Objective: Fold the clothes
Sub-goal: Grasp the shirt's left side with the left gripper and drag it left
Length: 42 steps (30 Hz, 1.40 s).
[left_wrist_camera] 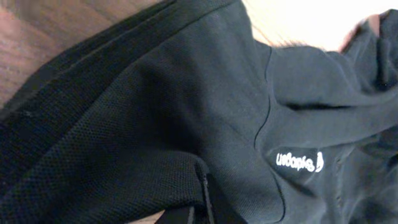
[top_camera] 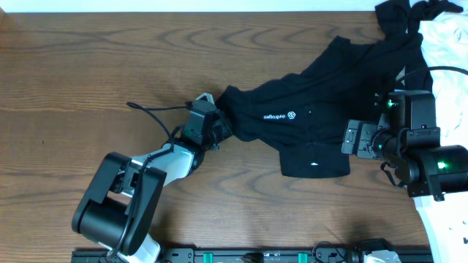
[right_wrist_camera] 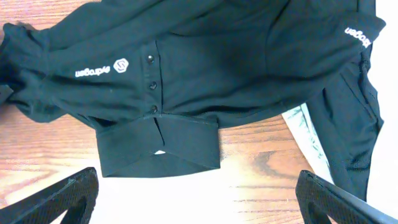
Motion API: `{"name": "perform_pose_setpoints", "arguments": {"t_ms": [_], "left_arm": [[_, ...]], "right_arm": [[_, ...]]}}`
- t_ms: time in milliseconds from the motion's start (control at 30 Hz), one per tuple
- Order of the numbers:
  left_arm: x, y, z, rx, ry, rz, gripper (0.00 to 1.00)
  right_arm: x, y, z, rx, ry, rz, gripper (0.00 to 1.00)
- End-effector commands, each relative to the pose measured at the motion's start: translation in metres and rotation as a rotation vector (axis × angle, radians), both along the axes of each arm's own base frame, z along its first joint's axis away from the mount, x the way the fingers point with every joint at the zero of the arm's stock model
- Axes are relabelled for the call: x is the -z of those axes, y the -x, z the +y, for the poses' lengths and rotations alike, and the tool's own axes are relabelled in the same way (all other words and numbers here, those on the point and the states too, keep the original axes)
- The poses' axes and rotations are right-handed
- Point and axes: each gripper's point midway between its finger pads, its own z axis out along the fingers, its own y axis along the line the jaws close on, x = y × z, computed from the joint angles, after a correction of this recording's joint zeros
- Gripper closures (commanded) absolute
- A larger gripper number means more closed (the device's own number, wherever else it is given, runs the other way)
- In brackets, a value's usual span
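Left fingers (top_camera: 219, 126) together; right fingers (right_wrist_camera: 68, 199) wide apart

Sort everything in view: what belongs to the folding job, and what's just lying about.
Job: black shirt; left gripper at its edge; right gripper, open.
Lying about: white cloth at the right edge, though it may be laundry too.

A black rail (top_camera: 219, 256) edges the wooden table (top_camera: 66, 66) (wavy grain).
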Motion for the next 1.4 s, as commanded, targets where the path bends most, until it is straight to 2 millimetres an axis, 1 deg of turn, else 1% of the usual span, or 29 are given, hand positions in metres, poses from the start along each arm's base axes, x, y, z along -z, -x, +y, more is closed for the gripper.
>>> {"name": "perform_pose_setpoints", "arguments": {"t_ms": [0,33,133,233,300,367,400,433,467,500,533,567,600,667,767,833,867,967,1033,1100,1167,1233,1300,1367], "left_arm": [[-0.040,-0.006,0.016,0.054,-0.080,-0.136,0.94],[-0.050,-0.006,0.024,0.038,-0.081,-0.148,0.94],[-0.089,-0.009,0.064,-0.058,-0.078,-0.195,0.94],[-0.131,-0.011,0.117,-0.165,-0.111,-0.287,0.94],[-0.155,-0.010,0.154,-0.246,-0.140,-0.351,0.94],[-0.171,-0.008,0.189,-0.337,-0.157,-0.389,0.94],[-0.175,-0.007,0.203,-0.375,-0.163,-0.398,0.94],[-0.177,-0.007,0.217,-0.413,-0.171,-0.400,0.76],[-0.177,-0.006,0.230,-0.447,-0.178,-0.396,0.46],[-0.174,-0.005,0.239,-0.470,-0.183,-0.388,0.22],[-0.170,-0.004,0.247,-0.489,-0.187,-0.373,0.02],[-0.165,-0.003,0.253,-0.502,-0.187,-0.352,0.02],[-0.159,-0.001,0.255,-0.499,-0.176,-0.330,0.02],[-0.148,0.002,0.244,-0.437,-0.113,-0.282,0.02],[-0.132,0.014,0.207,-0.294,0.011,-0.187,0.02],[-0.121,0.030,0.175,-0.190,0.097,-0.098,0.02],[-0.117,0.036,0.164,-0.156,0.121,-0.062,0.02],[-0.095,0.073,0.123,-0.052,0.180,0.132,0.02],[-0.080,0.101,0.101,0.004,0.167,0.261,0.02],[-0.064,0.123,0.094,0.011,0.109,0.366,0.02],[-0.048,0.140,0.096,-0.041,0.032,0.462,0.02],[-0.042,0.143,0.091,-0.047,0.006,0.473,0.02],[-0.043,0.136,0.080,-0.003,0.009,0.416,0.02],[-0.052,0.124,0.064,0.048,0.029,0.333,0.02]], "right_arm": [[-0.003,0.000,-0.004,0.021,0.004,-0.011,0.01],[-0.003,0.000,-0.004,0.021,0.004,-0.011,0.01],[-0.003,0.000,-0.004,0.021,0.004,-0.011,0.01],[-0.003,0.000,-0.004,0.021,0.004,-0.011,0.01],[-0.003,0.000,-0.004,0.021,0.004,-0.012,0.01],[-0.003,0.000,-0.004,0.021,0.004,-0.011,0.01],[-0.003,0.000,-0.004,0.021,0.003,-0.011,0.01],[-0.003,0.000,-0.004,0.021,0.004,-0.011,0.01],[-0.003,0.000,-0.004,0.021,0.003,-0.011,0.01],[-0.003,0.000,-0.004,0.021,0.003,-0.011,0.01],[-0.003,0.000,-0.004,0.021,0.004,-0.011,0.01],[-0.003,0.000,-0.004,0.021,0.003,-0.010,0.01],[-0.003,0.001,-0.004,0.020,0.004,-0.007,0.01],[-0.002,0.002,-0.004,0.021,0.005,-0.002,0.01],[-0.002,0.001,-0.004,0.021,0.004,-0.004,0.01],[-0.003,0.000,-0.004,0.021,0.003,-0.012,0.01],[-0.004,-0.001,-0.004,0.021,0.003,-0.015,0.01],[-0.004,-0.002,-0.004,0.021,0.002,-0.021,0.01],[-0.005,-0.003,-0.004,0.021,0.003,-0.024,0.01],[-0.005,-0.004,-0.004,0.021,0.002,-0.024,0.01],[-0.004,-0.004,-0.004,0.021,0.002,-0.022,0.01],[-0.004,-0.004,-0.003,0.021,0.002,-0.020,0.01],[-0.003,-0.004,-0.003,0.021,0.002,-0.019,0.01],[-0.003,-0.004,-0.003,0.021,0.002,-0.019,0.01]]}}
